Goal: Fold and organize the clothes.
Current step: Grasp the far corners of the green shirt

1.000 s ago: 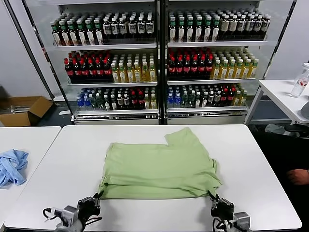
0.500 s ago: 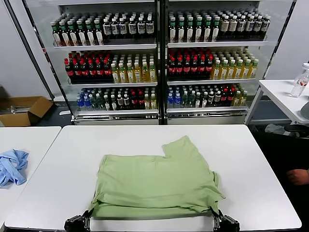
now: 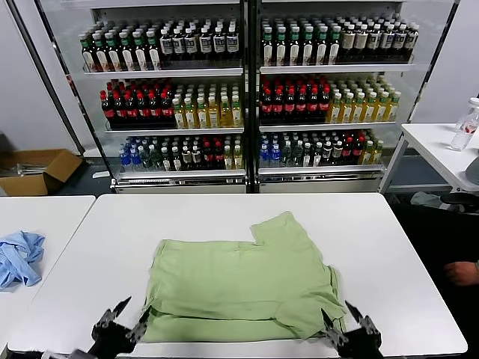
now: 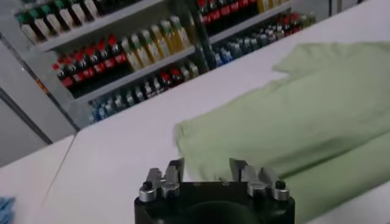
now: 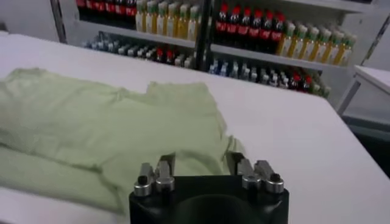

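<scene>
Lying folded on the white bench [image 3: 404,254], the light green shirt [image 3: 239,280] occupies the middle of the surface, nearer the robot's edge than the far one. Its upper layer is doubled back over a lower layer, which shows as a paler band along the near hem. One sleeve juts out toward the far side, right of centre. No collar, buttons or print are visible from any view.

Left gripper [image 3: 120,323]: positioned at the near left corner of the shirt, raised well above the bench. Fingers are spread apart and released; nothing lies between them. In the left wrist view the left gripper [image 4: 207,173] shows both fingers parted, with the shirt [image 4: 304,115] lying just ahead of them, apart from the tips.

Right gripper [image 3: 350,323]: positioned at the near right corner of the shirt, raised well above the bench. Fingers are spread wide and released. In the right wrist view the right gripper [image 5: 200,165] stands just short of the cloth edge, with the shirt [image 5: 109,122] lying flat on the bench beyond; whether the tips touch fabric cannot be told.

Surroundings: a light blue garment [image 3: 19,258] lies crumpled on a separate bench [image 3: 52,217] to the left. A glass-fronted cooler [image 3: 247,97] stocked with bottles stands behind. A cardboard box [image 3: 34,170] sits on the floor at far left.
</scene>
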`<control>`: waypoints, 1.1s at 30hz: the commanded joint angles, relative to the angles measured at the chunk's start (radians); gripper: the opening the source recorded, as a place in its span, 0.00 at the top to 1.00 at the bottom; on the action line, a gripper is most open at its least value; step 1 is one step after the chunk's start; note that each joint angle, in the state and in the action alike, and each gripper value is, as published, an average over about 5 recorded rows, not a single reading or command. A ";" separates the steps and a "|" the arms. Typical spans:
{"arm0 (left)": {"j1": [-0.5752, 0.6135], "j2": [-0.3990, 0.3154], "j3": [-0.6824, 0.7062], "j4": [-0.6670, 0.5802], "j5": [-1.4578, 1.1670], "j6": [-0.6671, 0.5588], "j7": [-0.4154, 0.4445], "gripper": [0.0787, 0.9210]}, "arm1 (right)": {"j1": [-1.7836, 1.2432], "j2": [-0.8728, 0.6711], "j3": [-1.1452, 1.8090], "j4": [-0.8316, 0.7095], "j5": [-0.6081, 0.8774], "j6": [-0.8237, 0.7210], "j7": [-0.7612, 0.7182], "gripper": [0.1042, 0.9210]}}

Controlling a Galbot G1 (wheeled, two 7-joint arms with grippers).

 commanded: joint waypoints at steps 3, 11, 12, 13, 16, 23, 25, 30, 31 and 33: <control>-0.429 0.044 0.098 0.292 -0.155 -0.020 0.071 0.26 | 0.654 0.025 -0.236 -0.379 0.098 -0.080 0.016 0.13; -0.628 0.061 0.208 0.486 -0.193 -0.020 0.141 0.12 | 0.946 0.118 -0.401 -0.671 0.101 -0.079 0.018 0.12; -0.651 0.062 0.220 0.510 -0.200 -0.019 0.148 0.12 | 0.969 0.131 -0.414 -0.707 0.102 -0.079 0.017 0.12; -0.674 0.062 0.233 0.538 -0.207 -0.018 0.154 0.12 | 0.990 0.145 -0.426 -0.746 0.104 -0.079 0.017 0.12; -0.739 0.062 0.267 0.623 -0.220 -0.012 0.159 0.12 | 1.051 0.189 -0.449 -0.861 0.104 -0.079 0.015 0.12; -0.836 0.056 0.313 0.773 -0.238 0.015 0.180 0.12 | 1.155 0.284 -0.455 -1.087 0.080 -0.054 0.006 0.12; -0.844 0.050 0.317 0.795 -0.239 0.016 0.184 0.12 | 1.174 0.311 -0.447 -1.148 0.064 -0.041 0.005 0.12; -0.857 0.043 0.320 0.842 -0.238 0.012 0.197 0.12 | 1.196 0.349 -0.438 -1.250 0.025 -0.007 -0.012 0.12; -0.857 0.044 0.319 0.847 -0.238 0.012 0.199 0.12 | 1.196 0.352 -0.439 -1.261 0.019 -0.001 -0.017 0.12; -0.856 0.047 0.318 0.853 -0.238 0.012 0.204 0.12 | 1.195 0.359 -0.441 -1.279 0.008 0.012 -0.025 0.12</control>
